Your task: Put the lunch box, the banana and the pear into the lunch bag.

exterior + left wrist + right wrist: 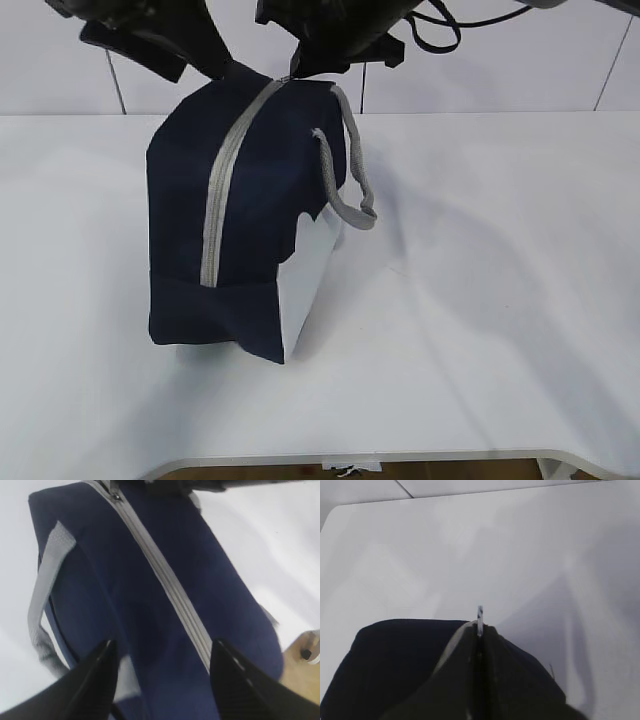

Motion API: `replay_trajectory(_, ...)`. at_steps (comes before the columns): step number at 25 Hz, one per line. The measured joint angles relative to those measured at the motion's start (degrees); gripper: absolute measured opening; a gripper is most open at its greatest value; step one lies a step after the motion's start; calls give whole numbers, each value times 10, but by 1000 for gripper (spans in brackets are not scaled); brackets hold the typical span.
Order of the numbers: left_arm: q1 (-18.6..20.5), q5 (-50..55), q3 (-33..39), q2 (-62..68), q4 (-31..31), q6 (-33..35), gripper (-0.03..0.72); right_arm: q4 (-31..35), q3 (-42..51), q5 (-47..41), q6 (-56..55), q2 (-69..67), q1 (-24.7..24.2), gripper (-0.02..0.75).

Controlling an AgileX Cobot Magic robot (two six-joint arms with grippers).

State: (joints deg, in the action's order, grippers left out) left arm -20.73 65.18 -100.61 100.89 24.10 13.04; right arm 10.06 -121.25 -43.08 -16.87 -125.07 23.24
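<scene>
Now I am pinching the zipper pull [479, 614] with my right gripper [479, 645], left gripper [162, 665] spread over the soft, floppy bag [235, 220].

One navy-blue lunch bag [245, 215] sits on one white tabletop [480, 330]. The bag has one grey zipper [225, 185] running along its top, zipped closed along the length that shows. One grey webbing handle [350, 165] shows in the exterior view; the left wrist view shows one more grey handle [47, 585] on the bag's other side, making two handles. One white patch [308, 275] shows on each of the bag's long sides. Two robot arms reach in from above, each ending in one gripper: left gripper [162, 667], right gripper [479, 645].
</scene>
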Motion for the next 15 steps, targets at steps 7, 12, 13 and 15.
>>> replay_trajectory(7, 0, 0, -60, 76, 0, -1, 440, -3, 0, 2, 2, 0, 0, 1)
replay_trajectory(12, 12, -9, -62, 89, 0, -3, 426, -4, 0, 2, 3, -1, 0, 1)
replay_trajectory(13, 17, -10, -62, 90, 1, -4, 425, -4, 0, 2, 3, -1, 0, 1)
replay_trajectory(15, 27, -13, -62, 90, 7, -6, 424, -4, 0, 2, 3, -1, 0, 1)
